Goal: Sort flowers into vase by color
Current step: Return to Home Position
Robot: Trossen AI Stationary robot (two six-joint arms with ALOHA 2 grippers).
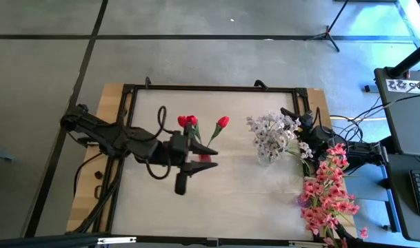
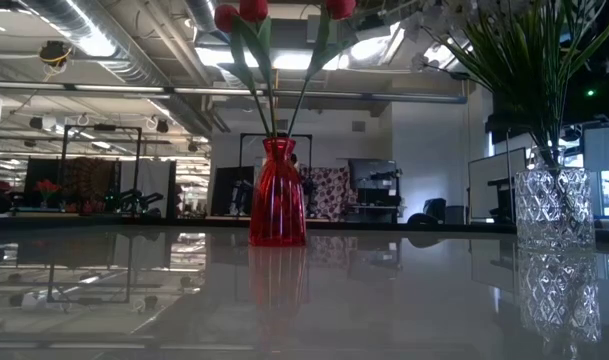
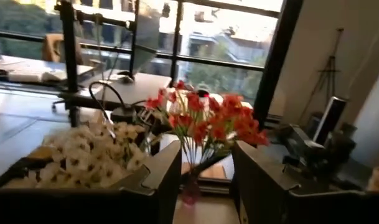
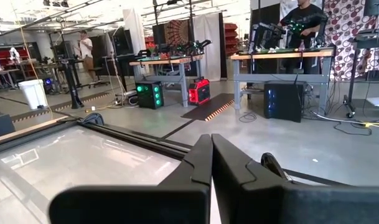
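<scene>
Three red tulips (image 1: 187,121) stand with their stems in a red ribbed vase (image 2: 277,195) at mid-table. Whitish blossom sprigs (image 1: 272,132) stand in a cut-glass vase (image 2: 554,205) to its right. Pink sprays (image 1: 327,193) stand in a vase (image 3: 190,190) near the table's right near corner. My left gripper (image 1: 196,163) hangs high over the red vase, open and empty; in its wrist view my left gripper (image 3: 205,180) faces the pink sprays (image 3: 205,121). My right gripper (image 4: 211,158) is shut and empty, by the table's far right edge (image 1: 297,118) behind the whitish sprigs.
A black frame (image 1: 210,87) runs round the white tabletop. Bare surface lies toward the near edge between the red vase and the pink sprays. Cables and a dark desk (image 1: 410,103) sit beyond the right edge. People (image 4: 86,43) stand in the room far off.
</scene>
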